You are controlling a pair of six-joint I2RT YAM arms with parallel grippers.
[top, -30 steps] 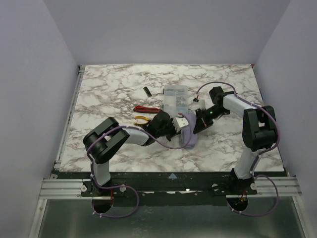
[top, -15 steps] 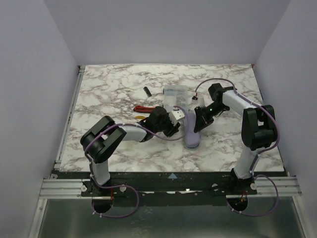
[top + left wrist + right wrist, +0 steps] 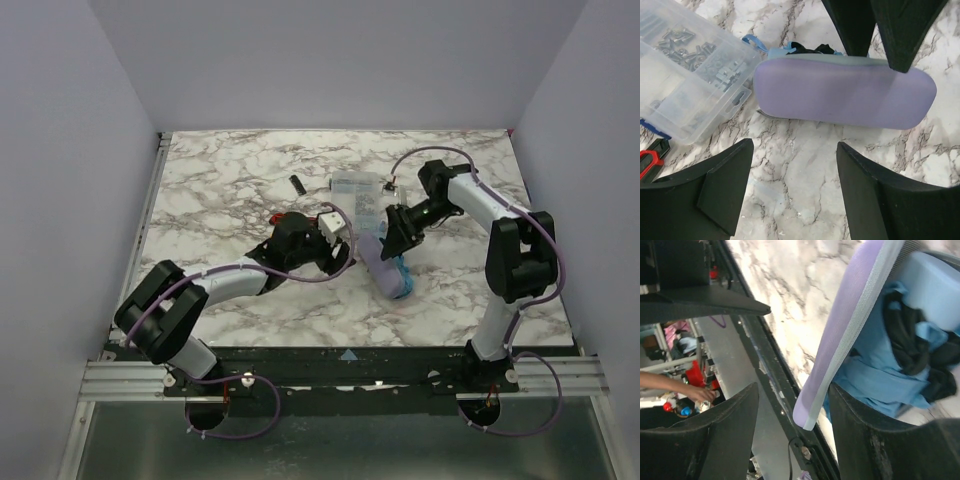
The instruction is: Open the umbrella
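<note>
The umbrella lies folded inside a lavender zip case in the middle of the table. Sky-blue fabric with black parts shows where the case's lid stands away from it. In the left wrist view the case lies flat, with a blue strap tab at its left end. My left gripper is open, a little to the left of the case, and nothing is between its fingers. My right gripper is open over the case's right side. The lid's tip lies between its fingers.
A clear plastic parts box with screws sits just behind the case, close to both grippers. Red-handled pliers lie partly under my left arm. A small black object lies further back. Walls close in the table on three sides.
Both grippers went from shut to open. The left gripper drew back to the left, off the case. The case has shifted and now shows blue fabric along its right side.
</note>
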